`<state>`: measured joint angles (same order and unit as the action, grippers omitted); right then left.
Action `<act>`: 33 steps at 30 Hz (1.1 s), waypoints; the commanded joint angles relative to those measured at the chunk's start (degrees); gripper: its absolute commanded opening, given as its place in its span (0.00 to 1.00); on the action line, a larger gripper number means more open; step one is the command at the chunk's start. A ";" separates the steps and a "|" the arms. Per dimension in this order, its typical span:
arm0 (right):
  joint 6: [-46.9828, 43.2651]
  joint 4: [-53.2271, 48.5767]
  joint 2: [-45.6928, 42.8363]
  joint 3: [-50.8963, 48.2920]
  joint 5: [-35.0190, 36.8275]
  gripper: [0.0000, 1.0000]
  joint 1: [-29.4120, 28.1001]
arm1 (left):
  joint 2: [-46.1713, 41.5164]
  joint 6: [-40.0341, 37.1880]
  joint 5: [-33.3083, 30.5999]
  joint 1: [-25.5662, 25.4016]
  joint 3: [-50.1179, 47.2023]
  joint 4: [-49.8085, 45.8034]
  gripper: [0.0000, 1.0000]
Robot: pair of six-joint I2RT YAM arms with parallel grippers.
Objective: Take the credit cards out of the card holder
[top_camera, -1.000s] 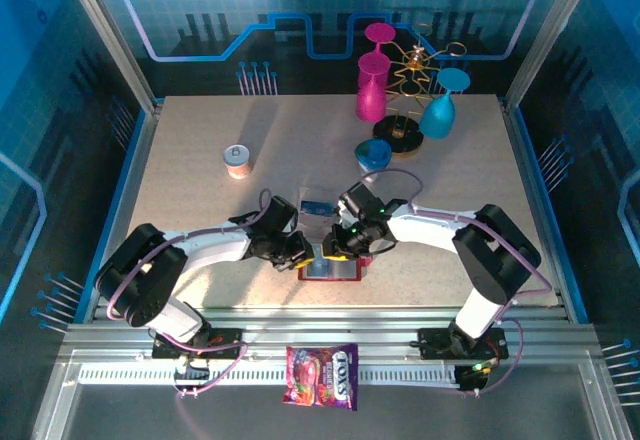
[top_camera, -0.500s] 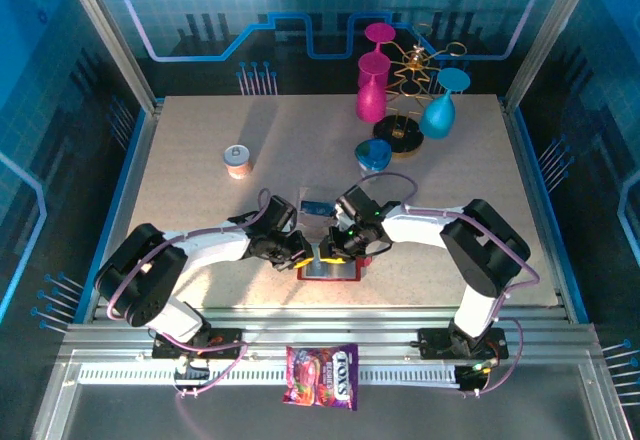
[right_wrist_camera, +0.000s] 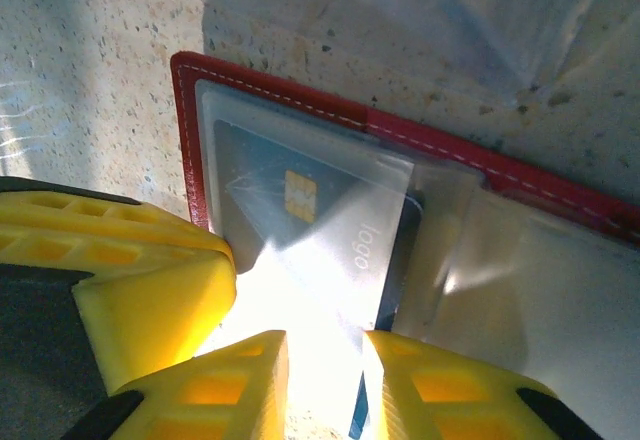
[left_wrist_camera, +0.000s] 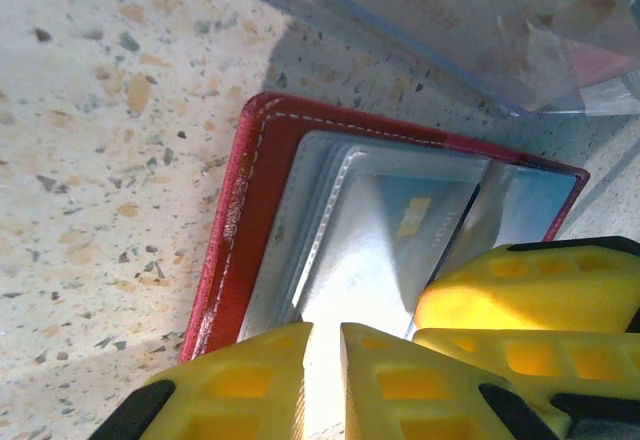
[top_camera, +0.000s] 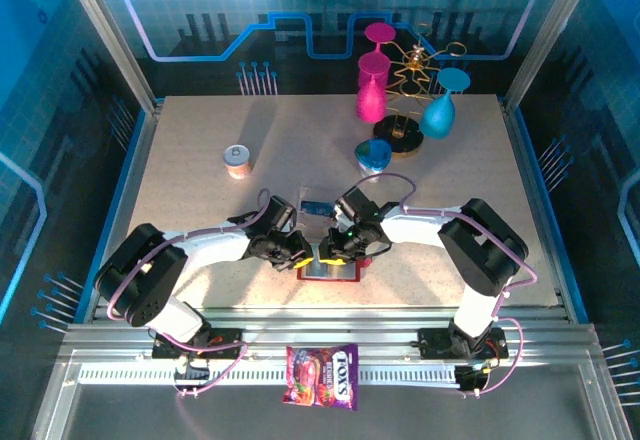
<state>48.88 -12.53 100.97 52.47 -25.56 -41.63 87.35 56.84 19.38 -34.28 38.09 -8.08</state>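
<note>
Find the card holder (top_camera: 335, 272) spread open and flat at the near middle of the worktop (top_camera: 200, 130), long axis running left to right, with an arm reaching in from each side. Count the left jaws as at the holder's left end and the right jaws as over its middle, close beside each other.

From the right wrist, see a dark blue card (right_wrist_camera: 300, 220) with a gold chip, lying askew under a clear sleeve of the red holder (right_wrist_camera: 520, 182), its lower edge reaching toward the right jaws. Read those jaws as parted by a narrow gap around that edge; cannot tell through the glare whether gripping it.

From the left wrist, see the same chip card (left_wrist_camera: 400, 230) inside the red cover (left_wrist_camera: 235, 250). Read the left jaws as nearly closed, down to a thin slit at the holder's near edge; cannot tell whether pinching sleeve, cover or nothing.

Expect the pull to run back along the right jaws' own line, out of the sleeve's open side, with the left jaws steadying the cover.

Watch the transparent acrylic tray (left_wrist_camera: 480, 20) just beyond the holder, a blue card (top_camera: 317, 206) showing in it, and the crowding of both sets of jaws. Leave aside, well apart: small tin (top_camera: 238, 160), blue bowl (top_camera: 373, 153), glass rack (top_camera: 405, 80), candy bag (top_camera: 322, 375).
</note>
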 commanded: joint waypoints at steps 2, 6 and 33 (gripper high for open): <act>-1.41 -4.77 -0.47 0.42 2.77 0.30 -0.76 | -0.69 -0.37 0.66 0.49 -0.91 -0.72 0.16; -1.87 -5.73 -1.03 0.74 3.33 0.30 -0.79 | -0.81 -0.26 0.66 0.50 -0.82 -0.88 0.16; -0.64 -2.50 -6.05 -3.37 1.88 0.29 1.20 | 0.29 -3.05 1.37 -1.04 5.83 -4.98 0.13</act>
<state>47.83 -14.92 96.07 50.89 -23.18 -41.17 86.56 55.51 19.57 -34.81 42.11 -10.33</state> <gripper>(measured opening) 0.297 0.133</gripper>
